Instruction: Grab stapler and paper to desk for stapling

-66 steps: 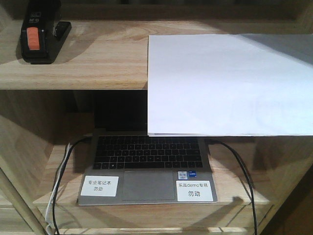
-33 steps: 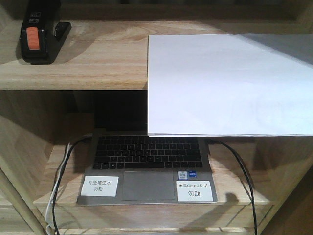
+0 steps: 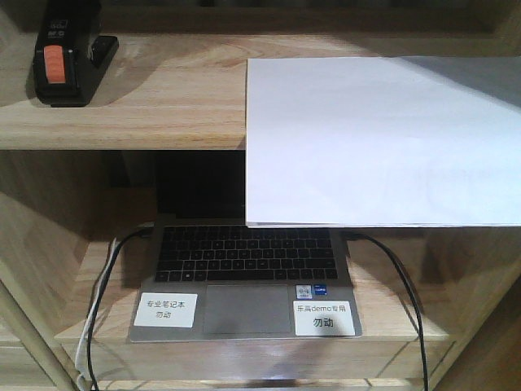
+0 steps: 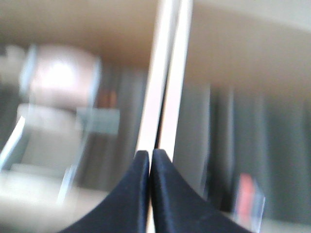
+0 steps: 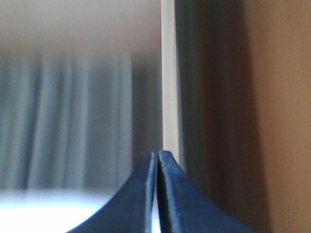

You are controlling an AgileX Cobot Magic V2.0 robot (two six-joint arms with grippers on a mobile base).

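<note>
1. Front-facing view: The stapler is sitting at the far left of the upper shelf with its orange patch facing forward, well apart from the paper. The paper is lying on the right part of the same shelf. Its near portion is hanging over the front edge and hiding the screen of the laptop on the shelf below. That overhang is probably offering a free edge for pinching. White labels are sticking beside the trackpad, and cables are trailing off both sides. Neither arm is showing here, and the desk is not appearing in any view, but both arms are already moving.

2. Left wrist view: The left gripper is pressing its dark fingertips together with nothing between them. It is facing a pale upright edge amid heavy blur, and neither the stapler nor the paper can be made out.

3. Right wrist view: The right gripper is likewise pinching closed on nothing. It is facing a pale vertical strip beside a brown panel.
</note>
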